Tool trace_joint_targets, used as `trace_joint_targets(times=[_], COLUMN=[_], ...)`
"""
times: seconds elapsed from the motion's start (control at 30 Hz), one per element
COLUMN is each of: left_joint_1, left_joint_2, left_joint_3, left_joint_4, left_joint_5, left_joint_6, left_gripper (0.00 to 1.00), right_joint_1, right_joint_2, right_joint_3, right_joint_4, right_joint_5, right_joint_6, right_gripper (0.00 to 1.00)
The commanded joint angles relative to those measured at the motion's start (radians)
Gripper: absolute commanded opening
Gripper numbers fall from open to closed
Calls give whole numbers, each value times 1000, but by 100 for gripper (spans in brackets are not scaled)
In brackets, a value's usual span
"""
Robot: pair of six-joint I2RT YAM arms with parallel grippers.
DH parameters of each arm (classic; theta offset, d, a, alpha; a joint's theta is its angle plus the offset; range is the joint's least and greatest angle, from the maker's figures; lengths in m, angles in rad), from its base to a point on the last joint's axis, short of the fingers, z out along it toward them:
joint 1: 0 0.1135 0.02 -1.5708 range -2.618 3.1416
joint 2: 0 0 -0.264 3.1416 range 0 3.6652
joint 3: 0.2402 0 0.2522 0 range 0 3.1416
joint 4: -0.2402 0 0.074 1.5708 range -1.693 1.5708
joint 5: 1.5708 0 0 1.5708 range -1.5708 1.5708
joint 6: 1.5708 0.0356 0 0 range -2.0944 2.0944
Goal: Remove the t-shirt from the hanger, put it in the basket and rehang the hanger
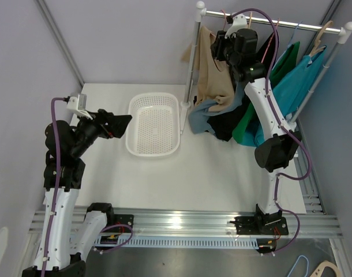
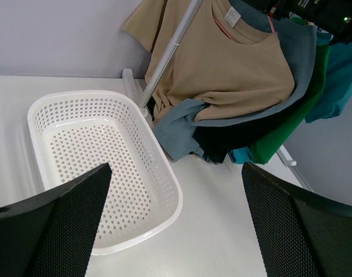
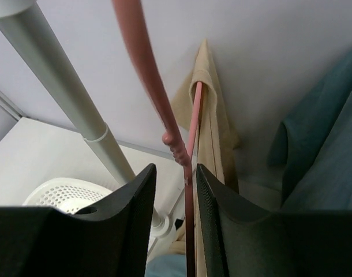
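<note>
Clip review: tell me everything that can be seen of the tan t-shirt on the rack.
The tan t-shirt is short-sleeved, soft-looking knit with a ribbed crew neck and a small label inside the collar. It hangs on a pink hanger at the left end of the rail, first in the row, draped against the upright pole. Its lower edge overlaps the grey-blue shirt behind it. The right pincer straddles the hanger's wire, not the cloth.

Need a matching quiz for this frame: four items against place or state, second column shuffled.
1 beige t-shirt
2 white basket
3 pink hanger
4 left gripper

A open, over the table
B between the fingers of the right gripper
C draped over a hanger
D on the table, left of the rack

Pairs: 1-C, 2-D, 3-B, 4-A
</note>
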Motion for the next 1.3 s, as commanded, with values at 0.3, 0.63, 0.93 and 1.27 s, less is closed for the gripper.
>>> trace_joint_targets(times=[0.3, 0.63, 0.93, 1.27], left_joint_1=[12, 12, 12, 12], left_joint_2=[-28, -35, -37, -34], left_joint_3=[-29, -32, -34, -32], left_joint_4=[83, 87, 83, 77], left_joint_5=[73, 76, 75, 75], left_joint_6=[13, 11, 16, 17], left_gripper=[99, 100, 100, 100], right_joint_1=[24, 27, 28, 27], right_joint_2=[-138, -163, -25, -21], right_joint_3=[-136, -162, 55, 48], right_joint_4=[179, 256, 167, 136], right_joint_5=[98, 100, 80, 83], right_joint_6=[-83, -103, -100, -85], right_gripper=[44, 42, 35, 42])
